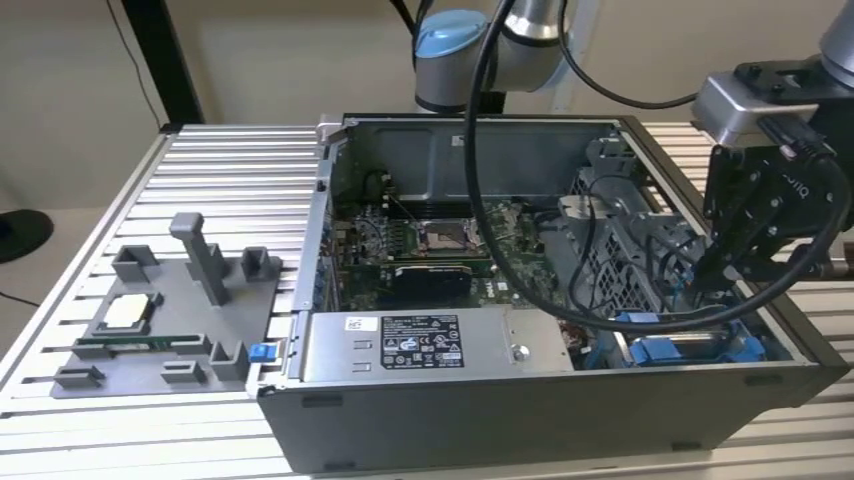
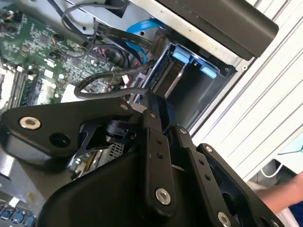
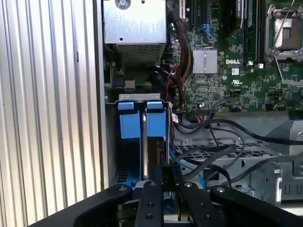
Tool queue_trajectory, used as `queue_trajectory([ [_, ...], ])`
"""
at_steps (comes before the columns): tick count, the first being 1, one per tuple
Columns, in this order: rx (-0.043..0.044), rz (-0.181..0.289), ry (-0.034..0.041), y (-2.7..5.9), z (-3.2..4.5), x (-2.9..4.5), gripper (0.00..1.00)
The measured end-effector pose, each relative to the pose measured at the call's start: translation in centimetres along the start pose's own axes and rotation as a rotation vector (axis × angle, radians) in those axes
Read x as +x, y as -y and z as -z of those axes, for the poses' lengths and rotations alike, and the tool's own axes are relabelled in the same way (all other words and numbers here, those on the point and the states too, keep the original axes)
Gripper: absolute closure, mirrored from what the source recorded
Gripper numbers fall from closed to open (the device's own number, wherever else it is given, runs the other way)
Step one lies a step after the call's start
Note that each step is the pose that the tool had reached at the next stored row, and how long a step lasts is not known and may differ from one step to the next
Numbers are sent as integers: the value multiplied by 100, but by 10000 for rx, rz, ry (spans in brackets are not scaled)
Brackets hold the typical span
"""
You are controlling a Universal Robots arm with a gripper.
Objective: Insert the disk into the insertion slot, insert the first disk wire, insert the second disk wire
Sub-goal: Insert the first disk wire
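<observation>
- Gripper point(image 3: 164, 172): black linkage fingers drawn together, tips meeting. Whether anything thin is pinched between them I cannot tell.
- Position: lowered into the open computer case point(image 1: 534, 420), at its near corner on the exterior view's right, tips just above the disk point(image 3: 156, 127).
- Disk: stands on edge in the insertion slot point(image 3: 113, 156), against the case's side wall. Its blue carrier tabs are at the slot's end nearest the power supply point(image 1: 400, 345).
- First wrist view: looks straight down the fingers onto the disk's upper edge. Black cables point(image 3: 222, 156) run beside the slot, over the perforated cage point(image 3: 213, 152).
- Second wrist view: shows the gripper from the side, plus a blue flat cable point(image 2: 142, 28) and a black cable point(image 2: 109, 75) looping near the fingertips. Contact between cable and tips cannot be made out.
- Exterior view: shows the motherboard point(image 1: 427, 250) on the case floor with its processor socket bare. The power supply lies along the case's near wall.
- Surface: slatted aluminium table point(image 1: 227, 170). A grey fixture plate point(image 1: 200, 330) sits near the table's near corner on the exterior view's left, close beside the case. It carries a square processor point(image 1: 127, 312) and a green memory stick point(image 1: 134, 344).
- Room: beige wall and a black upright post point(image 1: 160, 60) behind the table.
- Beyond the table edge, what looks like part of a person's arm point(image 2: 279, 196).
</observation>
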State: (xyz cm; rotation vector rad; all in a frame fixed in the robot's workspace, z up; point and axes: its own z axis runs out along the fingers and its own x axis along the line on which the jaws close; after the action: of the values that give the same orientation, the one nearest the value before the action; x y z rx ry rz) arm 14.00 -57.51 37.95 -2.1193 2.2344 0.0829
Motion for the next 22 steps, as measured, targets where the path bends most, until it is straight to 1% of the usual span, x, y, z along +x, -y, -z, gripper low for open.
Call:
queue_trajectory([
  [1, -8, -2, 47, 13, -3, 2, 100],
  [2, -14, -2, 58, 30, -5, 5, 100],
  [6, -33, -7, 58, 96, -8, 20, 100],
  [10, -33, -9, 57, 96, -9, 20, 100],
  [12, -37, -10, 76, 97, -31, 22, 100],
  [15, -72, -21, 100, 118, -61, 28, 100],
  [17, -93, -36, 103, 131, -87, 35, 100],
  [22, -179, -61, 104, 176, -145, 55, 100],
])
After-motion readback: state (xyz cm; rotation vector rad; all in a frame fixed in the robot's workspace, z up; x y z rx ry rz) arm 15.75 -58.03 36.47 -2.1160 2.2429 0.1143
